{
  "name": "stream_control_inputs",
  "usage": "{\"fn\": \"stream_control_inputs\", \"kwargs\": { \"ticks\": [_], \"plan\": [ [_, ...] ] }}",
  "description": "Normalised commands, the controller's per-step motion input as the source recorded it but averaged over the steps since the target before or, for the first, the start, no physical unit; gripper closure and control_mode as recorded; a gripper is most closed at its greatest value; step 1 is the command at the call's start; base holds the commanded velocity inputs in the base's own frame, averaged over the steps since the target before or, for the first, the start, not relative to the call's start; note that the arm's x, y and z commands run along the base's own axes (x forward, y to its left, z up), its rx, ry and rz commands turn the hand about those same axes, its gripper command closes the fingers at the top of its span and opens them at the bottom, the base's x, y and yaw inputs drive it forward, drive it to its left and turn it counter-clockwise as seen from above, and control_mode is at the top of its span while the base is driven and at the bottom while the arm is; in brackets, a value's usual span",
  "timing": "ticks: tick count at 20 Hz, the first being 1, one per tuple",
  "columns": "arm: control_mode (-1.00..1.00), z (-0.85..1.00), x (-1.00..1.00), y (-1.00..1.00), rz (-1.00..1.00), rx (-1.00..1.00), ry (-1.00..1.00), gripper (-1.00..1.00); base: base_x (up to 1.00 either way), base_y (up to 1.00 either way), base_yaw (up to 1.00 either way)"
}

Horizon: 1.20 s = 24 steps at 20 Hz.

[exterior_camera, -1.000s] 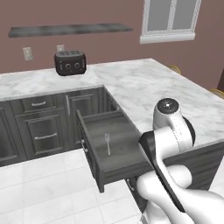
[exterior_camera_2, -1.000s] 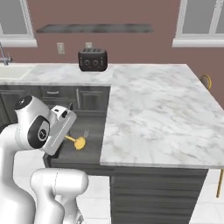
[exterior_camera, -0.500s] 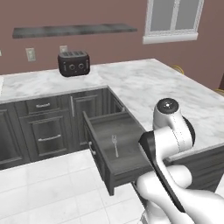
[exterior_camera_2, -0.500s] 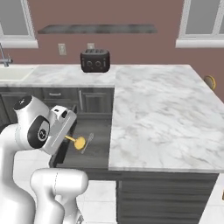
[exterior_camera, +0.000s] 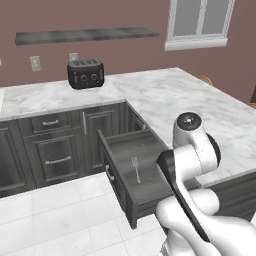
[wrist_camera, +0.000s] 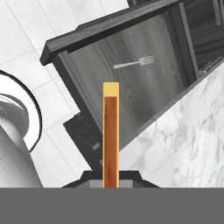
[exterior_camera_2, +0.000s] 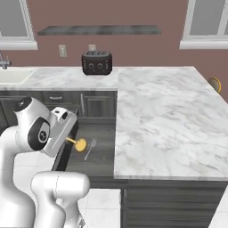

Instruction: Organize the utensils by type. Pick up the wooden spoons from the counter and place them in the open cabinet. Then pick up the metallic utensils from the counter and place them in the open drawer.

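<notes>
You've got the fork [wrist_camera: 133, 63] in the drawer [exterior_camera: 145, 197] already, lying flat on its floor near the middle. No wooden spoons on the worktop [exterior_camera_2: 164, 116] that I can see, so prob. they're done, though the cabinet isn't in sight to confirm. Last item: the gold spoon [exterior_camera_2: 78, 144], clamped in your pincer [wrist_camera: 111, 173] by the handle, hanging over the open drawer just beside the fork. In the hand view its long axis runs straight out from the pincer. From the right base view, bowl end points toward the worktop edge, handle back to the hand. Left to do: lower, let go.
</notes>
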Motion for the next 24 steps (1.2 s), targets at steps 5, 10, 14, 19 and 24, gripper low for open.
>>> {"fn": "stream_control_inputs", "kwargs": {
  "ticks": [5,10,14,19,24],
  "plan": [
    [-1.00,-0.02,0.42,0.09,0.00,-0.01,0.06,1.00,0.00,0.00,0.00],
    [-1.00,-0.30,0.79,0.00,0.13,-0.04,0.18,1.00,0.00,0.00,0.00],
    [-1.00,-0.37,0.84,0.01,0.25,-0.11,0.40,1.00,0.00,0.00,0.00],
    [-1.00,-0.27,0.62,0.00,0.38,-0.13,0.41,1.00,0.00,0.00,0.00],
    [-1.00,-0.02,0.45,0.00,0.41,-0.09,0.33,1.00,0.00,0.00,0.00]
  ]
}}
